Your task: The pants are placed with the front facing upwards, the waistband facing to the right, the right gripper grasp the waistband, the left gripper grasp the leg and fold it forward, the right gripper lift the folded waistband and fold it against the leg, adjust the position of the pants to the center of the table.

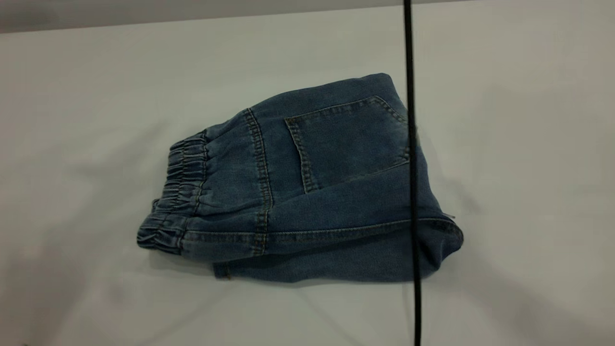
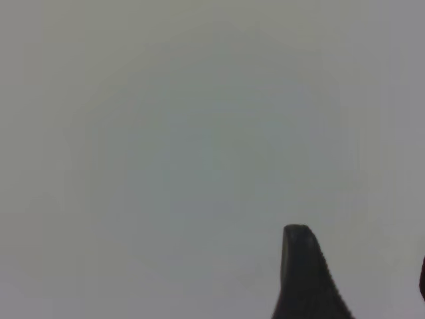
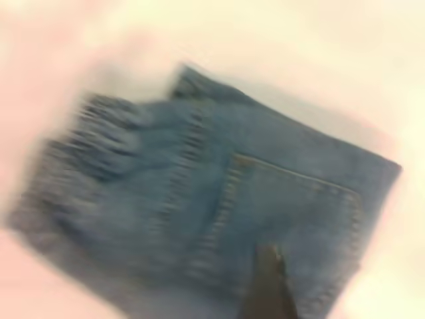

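Black and thin, a cable (image 1: pixel 412 192) hangs nearest the exterior camera, running top to bottom and crossing the pants (image 1: pixel 307 192) near their right end. Neither arm appears in that view. Of the left gripper (image 2: pixel 362 279) only one dark finger (image 2: pixel 302 272) and a sliver of a second at the picture's edge show in its wrist view; the two stand apart with nothing between them, against a blank pale background. Of the right gripper, a single blurred fingertip (image 3: pixel 269 286) shows above the denim, so how far its jaws are parted cannot be told. One pair of pants lies folded near the table's middle, waistband (image 1: pixel 185 168) at the left, one patch pocket (image 1: pixel 346 139) facing up.
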{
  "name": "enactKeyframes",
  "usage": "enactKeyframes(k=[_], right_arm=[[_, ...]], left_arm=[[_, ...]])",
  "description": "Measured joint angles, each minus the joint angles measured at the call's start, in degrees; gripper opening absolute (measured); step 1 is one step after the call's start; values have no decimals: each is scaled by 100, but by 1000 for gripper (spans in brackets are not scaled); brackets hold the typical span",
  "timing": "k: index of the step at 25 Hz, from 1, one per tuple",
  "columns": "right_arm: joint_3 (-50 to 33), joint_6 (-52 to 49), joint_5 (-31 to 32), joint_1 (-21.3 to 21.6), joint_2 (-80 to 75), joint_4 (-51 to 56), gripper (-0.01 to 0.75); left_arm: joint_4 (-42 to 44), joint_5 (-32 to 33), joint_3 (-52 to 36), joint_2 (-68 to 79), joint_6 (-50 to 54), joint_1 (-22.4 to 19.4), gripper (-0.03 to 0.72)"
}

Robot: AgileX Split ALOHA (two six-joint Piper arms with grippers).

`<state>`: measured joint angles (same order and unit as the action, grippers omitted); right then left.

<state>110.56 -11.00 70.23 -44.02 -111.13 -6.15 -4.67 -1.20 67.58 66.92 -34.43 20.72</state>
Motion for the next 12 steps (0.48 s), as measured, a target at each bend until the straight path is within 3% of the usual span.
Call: enactKeyframes(k=[6, 12], right_arm=[[-64, 215, 6, -318, 1357, 738, 461], [-907, 124, 0, -954, 2692, 713, 461]], left_arm=[[0, 0, 0, -827, 275, 0, 372], [0, 161, 0, -1466, 393, 0, 372]])
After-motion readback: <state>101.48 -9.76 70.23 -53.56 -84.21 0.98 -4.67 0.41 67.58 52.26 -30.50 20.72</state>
